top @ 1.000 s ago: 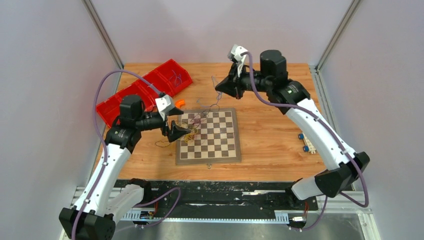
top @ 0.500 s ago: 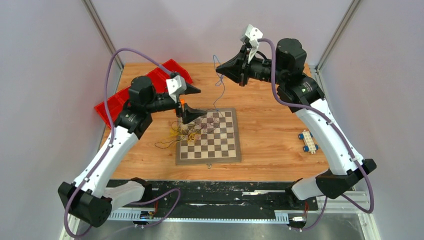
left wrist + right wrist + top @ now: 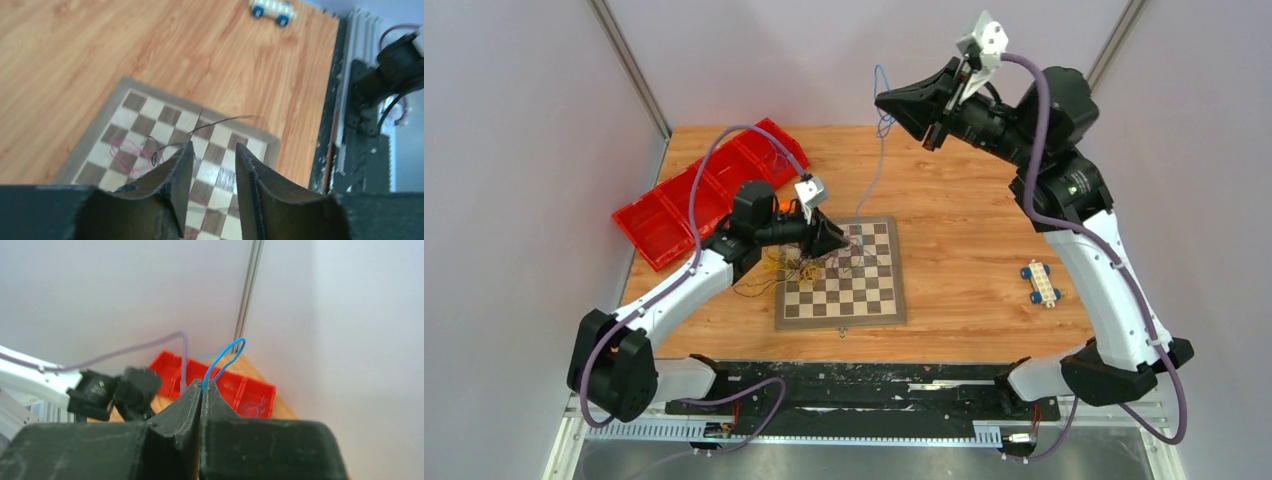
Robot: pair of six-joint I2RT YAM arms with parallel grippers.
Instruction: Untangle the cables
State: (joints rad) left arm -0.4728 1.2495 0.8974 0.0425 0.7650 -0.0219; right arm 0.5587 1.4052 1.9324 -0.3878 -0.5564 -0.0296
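The right gripper (image 3: pixel 201 385), raised high, is pressed shut on one blue cable (image 3: pixel 240 340), whose loop sticks up past its fingertips. That strand runs down to the far part of the chessboard (image 3: pixel 864 300), right of its middle. The left gripper (image 3: pixel 212 147) hovers low over the heap with its jaws spread, gripping nothing as far as the wrist view shows. So one cable is partly drawn out, though its lower end seems caught in the knot. Yellow, black and pink wires lie there unsorted, so most of the job is left.
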